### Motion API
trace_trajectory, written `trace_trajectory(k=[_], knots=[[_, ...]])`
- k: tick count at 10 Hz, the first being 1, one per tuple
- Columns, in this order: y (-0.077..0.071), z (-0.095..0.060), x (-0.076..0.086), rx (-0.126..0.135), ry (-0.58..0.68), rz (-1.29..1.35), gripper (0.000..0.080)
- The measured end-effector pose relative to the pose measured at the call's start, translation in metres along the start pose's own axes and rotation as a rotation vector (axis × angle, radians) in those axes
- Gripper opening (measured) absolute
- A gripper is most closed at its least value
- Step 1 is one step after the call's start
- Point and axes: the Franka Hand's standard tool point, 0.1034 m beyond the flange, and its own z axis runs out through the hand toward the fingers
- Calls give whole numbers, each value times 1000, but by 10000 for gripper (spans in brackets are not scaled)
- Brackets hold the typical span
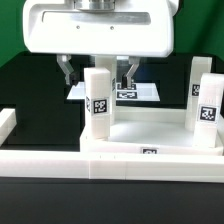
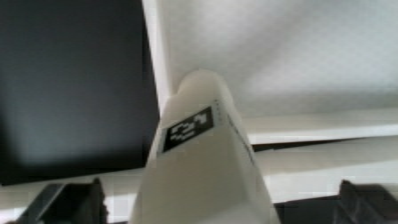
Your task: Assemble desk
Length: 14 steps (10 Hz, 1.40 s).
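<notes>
Exterior view: open gripper (image 1: 98, 72) above leg (image 1: 98, 105)

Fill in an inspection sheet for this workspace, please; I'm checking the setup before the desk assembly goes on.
Surface: black table, dark and bare where visible.
Job's things: white desk top lying flat; four tagged white legs stand upright on it, two left legs and two right legs at the exterior view's right.
Clutter: nothing seen.
Grippers: gripper open, its fingers on either side of the front left leg's upper end; nothing held.
Cables: nothing seen.
Surroundings: marker board flat on the table behind the desk top; long white border rail along the front; green backdrop behind.
</notes>
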Motion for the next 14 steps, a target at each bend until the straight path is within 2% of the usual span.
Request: trace_trajectory(k=[4,7,9,10,11,14], knots=[[1,0,0,-12,-3,-191,649],[10,1,0,-20,-9,-365,649],[10,1,0,-20,-9,-357,391],[10,1,0,-21,-9,-357,391],[11,1,-1,-21,-9,-347,288],[11,1,-1,-20,-8,-251,288]])
